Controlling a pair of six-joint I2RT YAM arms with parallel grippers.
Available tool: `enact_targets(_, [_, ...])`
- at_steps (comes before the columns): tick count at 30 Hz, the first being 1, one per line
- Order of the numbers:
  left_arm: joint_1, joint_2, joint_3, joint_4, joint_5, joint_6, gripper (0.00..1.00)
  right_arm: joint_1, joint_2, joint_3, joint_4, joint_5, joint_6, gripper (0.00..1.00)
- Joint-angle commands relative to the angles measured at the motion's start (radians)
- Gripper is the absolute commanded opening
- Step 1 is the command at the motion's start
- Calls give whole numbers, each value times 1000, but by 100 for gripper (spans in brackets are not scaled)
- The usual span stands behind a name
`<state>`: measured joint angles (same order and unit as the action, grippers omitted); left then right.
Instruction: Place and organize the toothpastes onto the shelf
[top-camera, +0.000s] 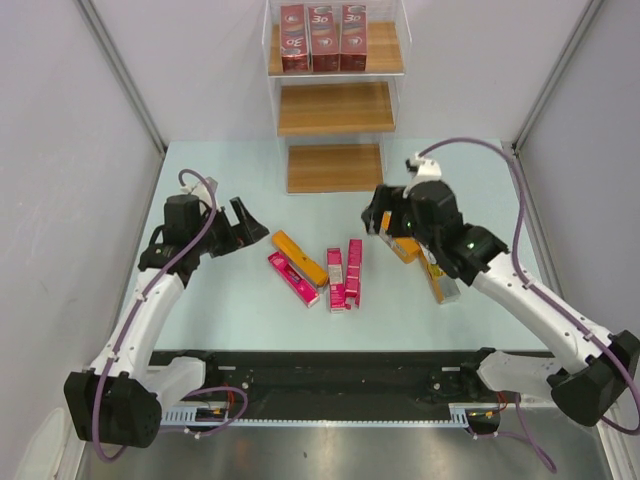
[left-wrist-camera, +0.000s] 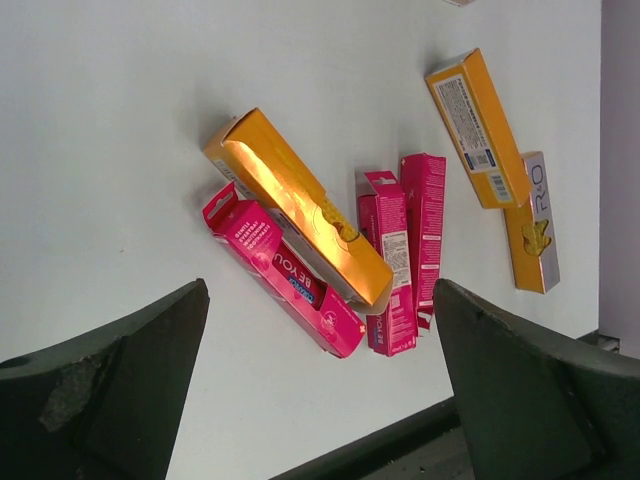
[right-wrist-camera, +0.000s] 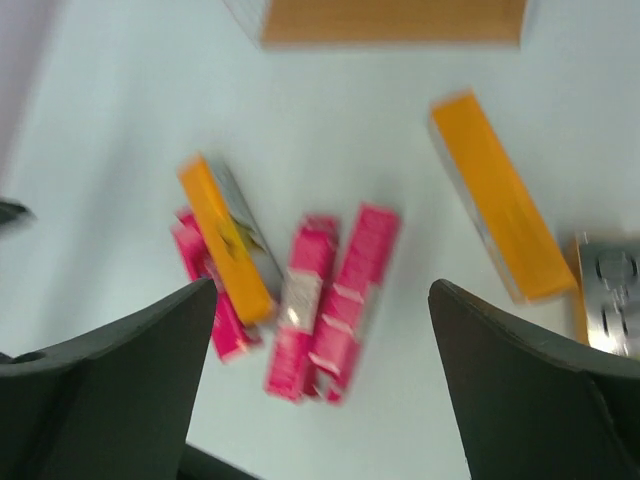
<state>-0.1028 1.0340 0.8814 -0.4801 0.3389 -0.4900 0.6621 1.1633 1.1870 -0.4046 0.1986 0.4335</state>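
Note:
The shelf stands at the back, with three dark red "3D" cartons upright on its top tier. On the table lie an orange carton beside a pink one, and two pink cartons side by side. Two more orange cartons lie partly under my right arm. My left gripper is open and empty, left of the cartons. My right gripper is open and empty, above the table to the right of the pink pair. The left wrist view shows the orange carton and my open gripper. The blurred right wrist view shows the pink pair beyond my open gripper.
The shelf's middle and lowest boards carry nothing. Grey walls close in the table on the left, right and back. A black rail runs along the near edge between the arm bases.

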Motion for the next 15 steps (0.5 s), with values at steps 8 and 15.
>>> enact_targets(8, [-15,-17,-1,60,55,-24,100,56,-79,-193,-148,51,-1,100])
enact_targets(15, [-17,1,27,32,52,-6,100,53,-60,-194,-103,68,-22,99])
